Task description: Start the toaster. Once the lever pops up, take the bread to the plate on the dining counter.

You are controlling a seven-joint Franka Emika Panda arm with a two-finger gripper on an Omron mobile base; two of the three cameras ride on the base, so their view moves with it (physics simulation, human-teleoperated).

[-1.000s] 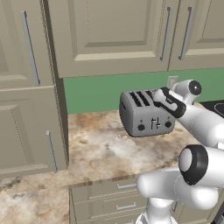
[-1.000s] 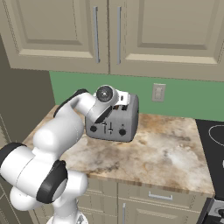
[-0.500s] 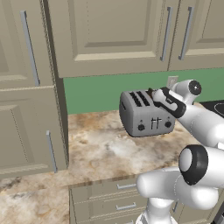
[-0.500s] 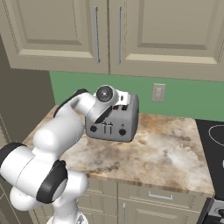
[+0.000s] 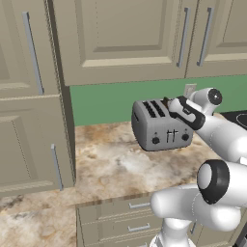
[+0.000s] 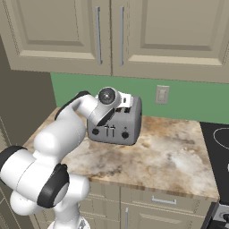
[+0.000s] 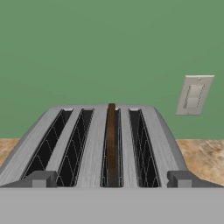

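toaster (image 5: 161,126) sits on the marbled worktop (image 5: 111,164) against the green wall (image 5: 106,103), front facing me so the levers are reachable. my gripper (image 5: 170,103) hovers over its top with jaws fully apart, nothing held, lined up on the slots (probably staged to pull the slice). hand view shows what the base views can't: the bread (image 7: 111,144) stands on edge in the third slot from its left, top edge poking above the rim. right base view adds the wall outlet (image 6: 162,94) beside the toaster.
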